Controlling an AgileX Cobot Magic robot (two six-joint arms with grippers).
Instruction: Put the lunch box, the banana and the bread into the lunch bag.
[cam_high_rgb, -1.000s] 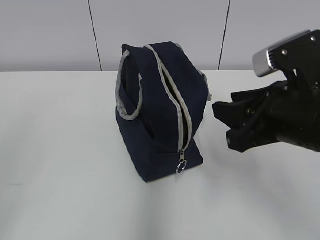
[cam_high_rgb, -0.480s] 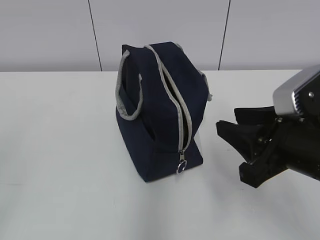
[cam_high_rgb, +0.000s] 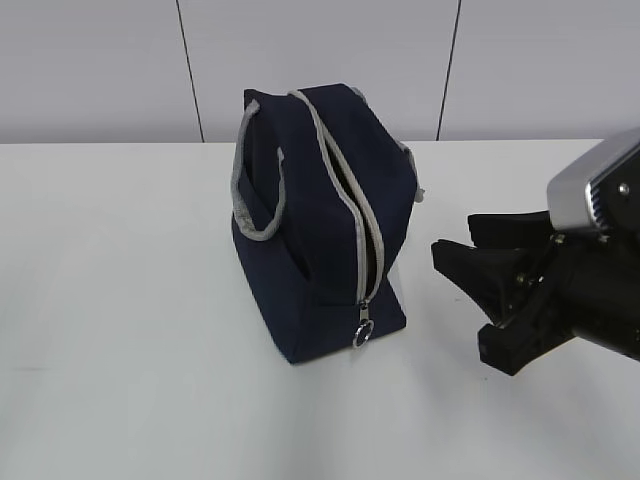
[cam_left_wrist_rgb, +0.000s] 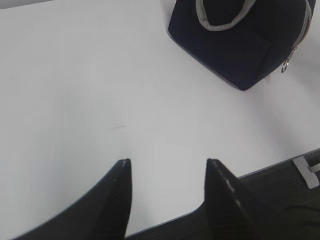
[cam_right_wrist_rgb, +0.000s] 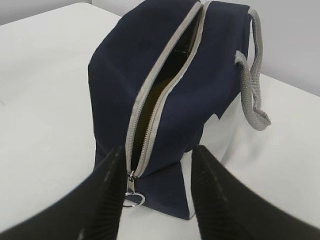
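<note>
Navy lunch bag stands unzipped; left gripper and right gripper both spread, empty.

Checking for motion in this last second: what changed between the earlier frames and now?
The right hand dropped lower and pulled back to the right, away from the lunch bag, then held still. It stayed open and empty. The bag, its zipper gap and ring pull did not move.

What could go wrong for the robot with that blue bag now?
The lunch bag stands upright with its zipper only narrowly gaping, so things might snag going in. The right gripper, jaws open and empty, is to the right of the bag; a bump could tip the bag.
</note>
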